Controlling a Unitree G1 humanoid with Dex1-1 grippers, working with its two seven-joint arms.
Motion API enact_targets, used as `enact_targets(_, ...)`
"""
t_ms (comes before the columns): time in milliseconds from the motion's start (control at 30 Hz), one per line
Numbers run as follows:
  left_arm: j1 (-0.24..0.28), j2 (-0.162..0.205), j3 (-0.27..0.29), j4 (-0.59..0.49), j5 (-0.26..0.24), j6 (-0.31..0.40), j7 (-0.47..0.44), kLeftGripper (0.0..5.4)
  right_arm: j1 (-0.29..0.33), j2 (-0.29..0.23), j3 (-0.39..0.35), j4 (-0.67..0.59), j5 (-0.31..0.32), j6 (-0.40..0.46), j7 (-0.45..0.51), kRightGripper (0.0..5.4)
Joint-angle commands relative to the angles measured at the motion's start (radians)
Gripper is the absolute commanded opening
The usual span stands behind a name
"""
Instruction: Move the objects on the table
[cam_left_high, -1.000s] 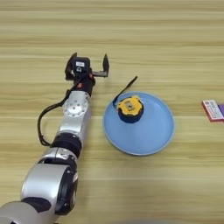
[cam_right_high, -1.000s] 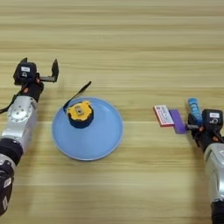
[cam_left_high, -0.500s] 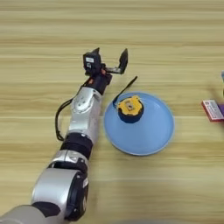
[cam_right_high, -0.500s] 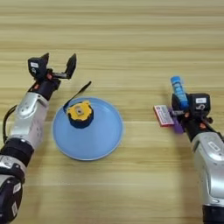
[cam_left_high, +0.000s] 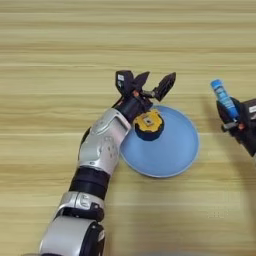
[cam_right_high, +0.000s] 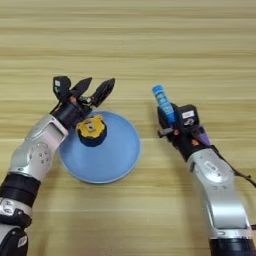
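Observation:
A yellow-and-black tape measure lies on the left part of a light-blue plate on the wooden table. My left gripper hangs open over the plate's far rim, just beyond the tape measure, with its two black fingers spread apart. The tape measure's strap is hidden under that hand. To the right of the plate, my right gripper is shut on a small blue tube. The tube sticks out up and to the left from the fingers. In the left eye view the tube sits near the right edge.
Something small and purple peeks out beside my right wrist. My left forearm crosses the table left of the plate. My right forearm runs down to the lower right.
My left gripper has swung right, from the table left of the plate to over the plate's far rim. My right gripper has carried the blue tube left, toward the plate.

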Motion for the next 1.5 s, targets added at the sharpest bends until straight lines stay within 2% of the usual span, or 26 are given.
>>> enact_targets(33,0.017,-0.001,-0.022,-0.03,0.015,0.037,-0.01,5.4,-0.041,0.017,0.061,-0.025,-0.032,-0.011,0.016,1.42)
enact_targets(233,0.027,-0.01,-0.036,-0.03,0.012,0.059,-0.012,5.4,-0.044,0.036,0.126,-0.062,-0.054,-0.014,0.034,1.42)
enact_targets(400,0.042,-0.021,-0.061,-0.015,0.022,0.084,-0.015,5.4,-0.047,0.045,0.147,-0.083,-0.065,-0.007,0.037,1.42)
enact_targets(667,0.038,-0.033,-0.039,-0.015,-0.022,0.151,-0.021,5.4,-0.047,0.052,0.162,-0.094,-0.073,-0.004,0.04,1.42)
enact_targets(1133,0.045,-0.049,-0.017,-0.056,-0.064,0.224,-0.014,4.11,-0.041,0.062,0.198,-0.055,-0.1,-0.018,0.043,1.42)
enact_targets(1500,0.045,-0.056,0.008,-0.077,-0.101,0.26,-0.012,3.04,-0.041,0.067,0.191,-0.056,-0.104,-0.019,0.047,1.42)
